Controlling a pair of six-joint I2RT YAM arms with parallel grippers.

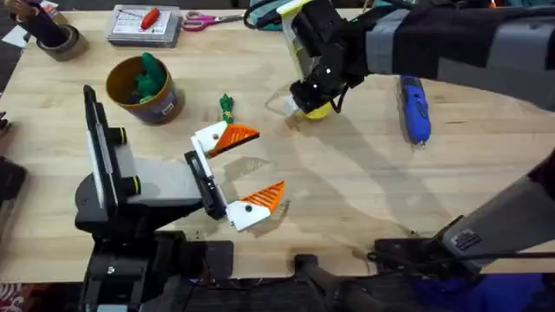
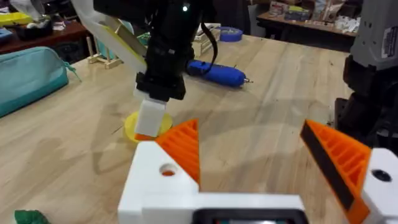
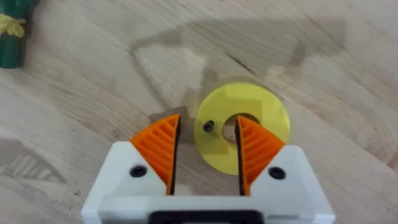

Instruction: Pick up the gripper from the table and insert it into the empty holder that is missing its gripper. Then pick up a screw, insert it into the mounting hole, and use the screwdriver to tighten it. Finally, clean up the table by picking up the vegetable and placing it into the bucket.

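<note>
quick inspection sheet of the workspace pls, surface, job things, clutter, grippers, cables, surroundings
surface: wooden table, bare in the middle
job things: blue screwdriver lying on the right; green vegetable beside the bucket, which holds green items; flat yellow ring with a small screw on it
clutter: scissors, grey box, tape roll at the far edge
grippers: left gripper open, holding nothing; right gripper open over the ring
cables: black ones on the right arm and along the near edge of the table
surroundings: teal pouch
</note>
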